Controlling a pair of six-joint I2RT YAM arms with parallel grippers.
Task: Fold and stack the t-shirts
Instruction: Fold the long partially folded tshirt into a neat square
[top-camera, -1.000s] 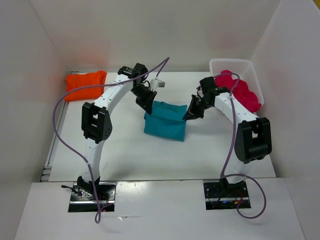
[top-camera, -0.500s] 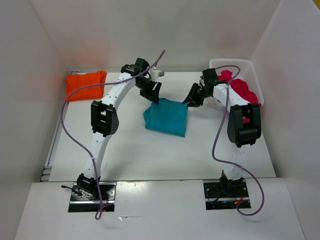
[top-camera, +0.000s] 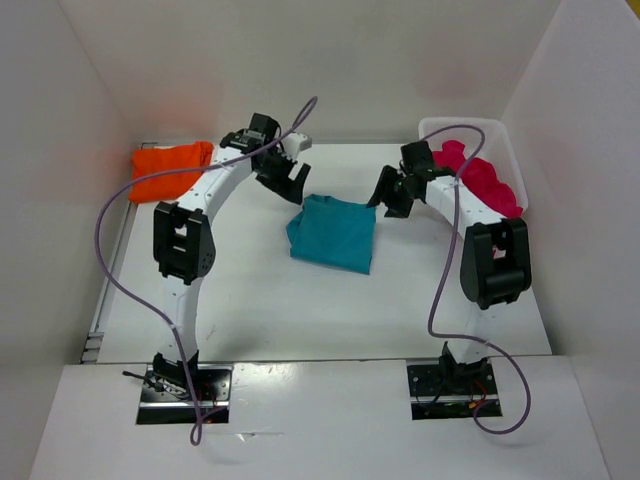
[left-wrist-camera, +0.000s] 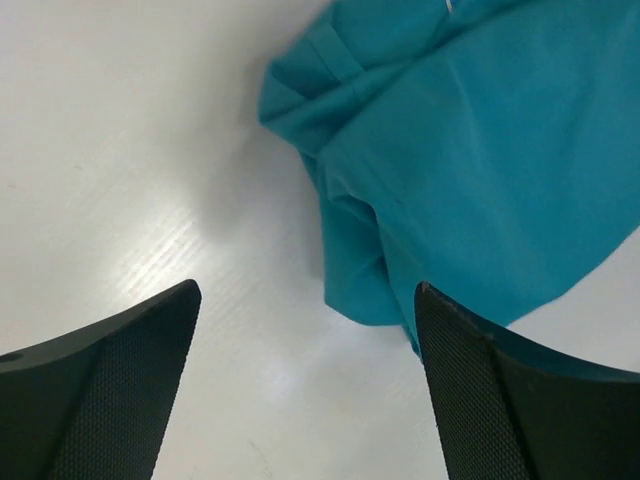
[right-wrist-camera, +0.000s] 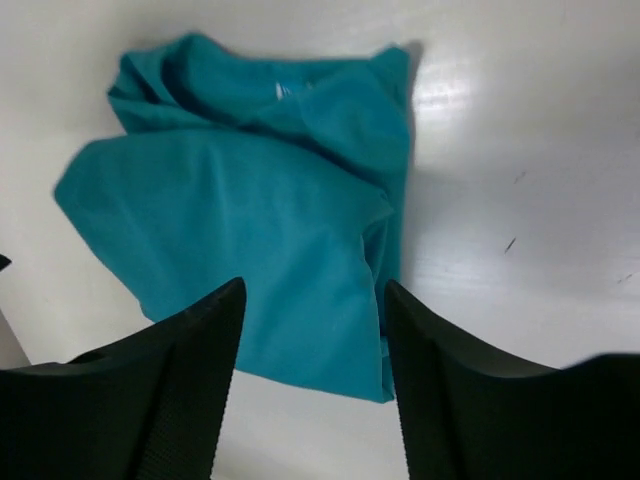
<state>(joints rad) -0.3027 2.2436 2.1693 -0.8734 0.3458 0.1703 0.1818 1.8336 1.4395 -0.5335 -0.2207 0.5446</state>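
Observation:
A folded teal t-shirt (top-camera: 333, 232) lies flat mid-table; it also fills the left wrist view (left-wrist-camera: 470, 150) and the right wrist view (right-wrist-camera: 260, 220). My left gripper (top-camera: 292, 180) hovers just beyond its far left corner, jaws wide open and empty (left-wrist-camera: 305, 300). My right gripper (top-camera: 392, 198) hangs off its far right corner, open, nothing between the fingers (right-wrist-camera: 315, 290). A folded orange t-shirt (top-camera: 170, 168) rests at the far left. A crumpled pink-red t-shirt (top-camera: 488, 182) sits in the bin at the far right.
The white plastic bin (top-camera: 470, 130) stands against the right wall. White walls close the table on three sides. Purple cables loop over both arms.
Both grippers went from shut on the teal shirt's edge to open, letting it drop flat. Both arms drew back toward the far side; the shirt now lies folded.

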